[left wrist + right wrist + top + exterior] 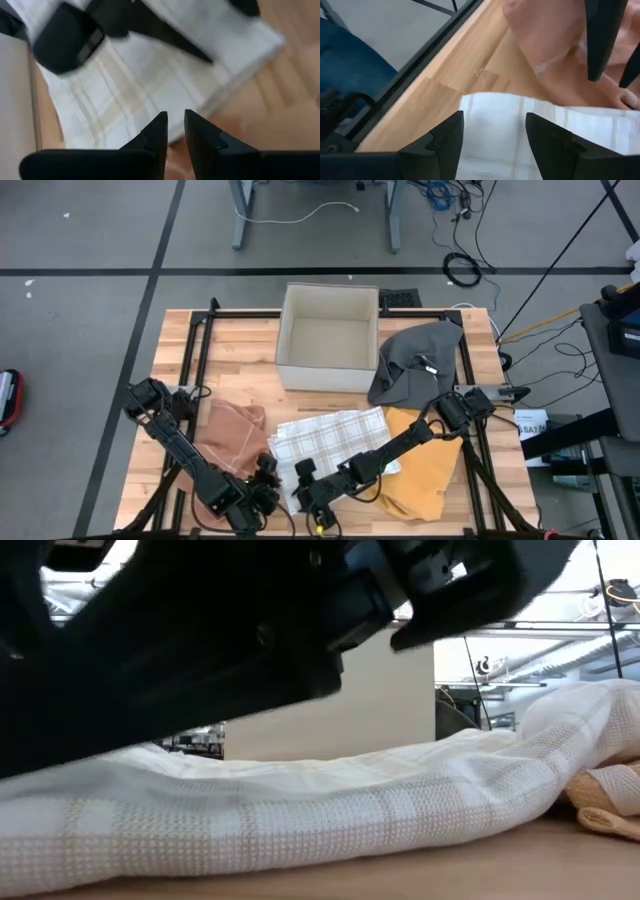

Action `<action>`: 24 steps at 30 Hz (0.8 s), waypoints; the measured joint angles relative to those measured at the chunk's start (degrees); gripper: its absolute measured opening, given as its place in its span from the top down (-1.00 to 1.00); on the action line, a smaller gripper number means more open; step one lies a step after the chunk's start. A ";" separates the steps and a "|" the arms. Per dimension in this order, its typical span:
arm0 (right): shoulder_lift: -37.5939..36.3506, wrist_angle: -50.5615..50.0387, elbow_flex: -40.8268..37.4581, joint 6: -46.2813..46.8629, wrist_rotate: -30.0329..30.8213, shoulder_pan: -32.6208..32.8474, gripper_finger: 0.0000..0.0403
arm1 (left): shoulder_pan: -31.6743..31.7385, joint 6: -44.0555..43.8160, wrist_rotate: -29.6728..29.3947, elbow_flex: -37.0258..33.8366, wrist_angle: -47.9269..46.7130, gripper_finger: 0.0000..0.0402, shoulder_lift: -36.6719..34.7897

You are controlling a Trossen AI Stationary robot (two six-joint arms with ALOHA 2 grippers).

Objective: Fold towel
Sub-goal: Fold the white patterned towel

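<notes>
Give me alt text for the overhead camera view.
Both grippers, left and right, sit at the near edge of a white checked towel on a wooden table. Brown, yellow and grey cloths lie around it, with a box behind.

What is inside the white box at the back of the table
The white box looks empty: its pale floor and inner walls show with nothing lying on them. The near wall hides a strip of the floor behind it. The grey cloth lies against the outside of the box.
</notes>
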 joint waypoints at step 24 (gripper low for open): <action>3.39 2.35 0.09 9.64 0.72 -0.27 0.26 | 0.96 6.60 0.70 0.00 -5.67 0.64 -0.04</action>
